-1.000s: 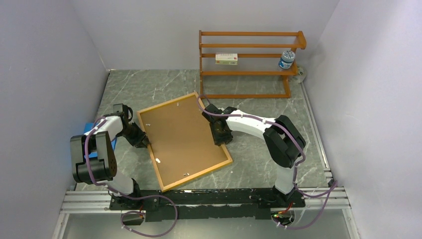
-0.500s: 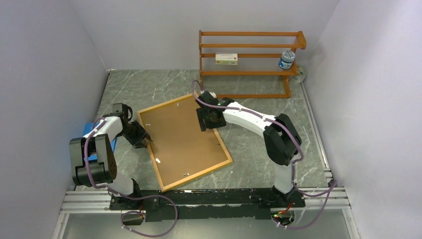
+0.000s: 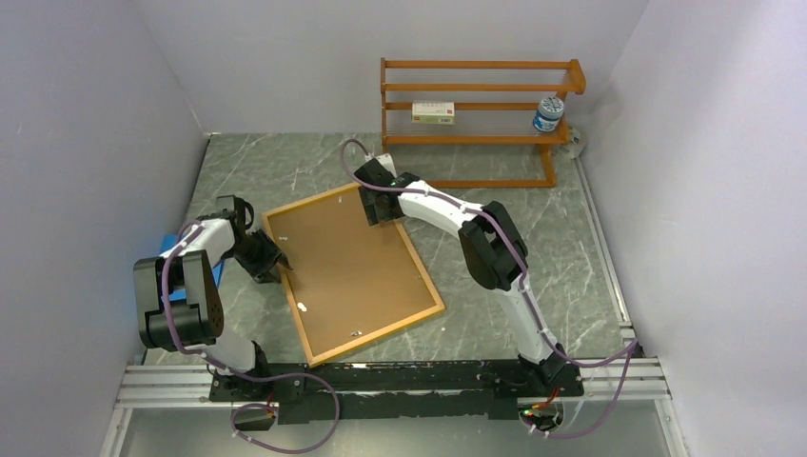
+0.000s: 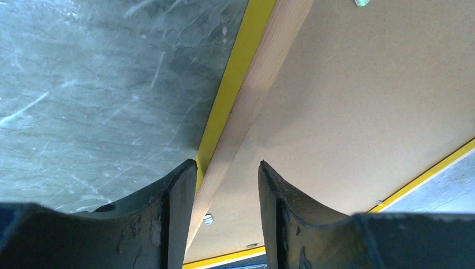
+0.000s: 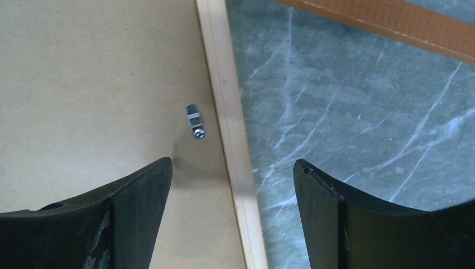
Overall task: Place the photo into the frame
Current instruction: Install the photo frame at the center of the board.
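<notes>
From above, the frame (image 3: 379, 334) lies back-up in the middle of the worktop (image 3: 285, 167), skewed, one corner towards the far edge. The brown backing board (image 3: 347, 267) already sits inside it. You can't see the photo anywhere, so it's either under that board or out of view. Your left gripper (image 3: 276, 265) is down at the frame's side nearest the left edge. Your right gripper (image 3: 373, 211) hangs over the frame's far corner, short of the wooden rack (image 3: 471, 124) along the far edge. My read: you're on the fastening stage, working the little tabs around the board.

Left wrist view: the fingers (image 4: 179, 213) stand a narrow gap apart, straddling the wooden rail with its yellow edge. The outer one is right against the yellow, the inner one looks clear of the rail, so I'd call that steadying, not pinching.

Right wrist view: fingers (image 5: 134, 196) spread wide, holding nothing, with a small metal tab (image 5: 195, 121) just inside the rail ahead of them. The next move, I'd say, calls for dropping one fingertip beside that tab and nudging it without shoving the frame.

Against a second ago, your right arm has swung from the frame's right side up to that far corner. The left gripper and the frame have hardly budged.
</notes>
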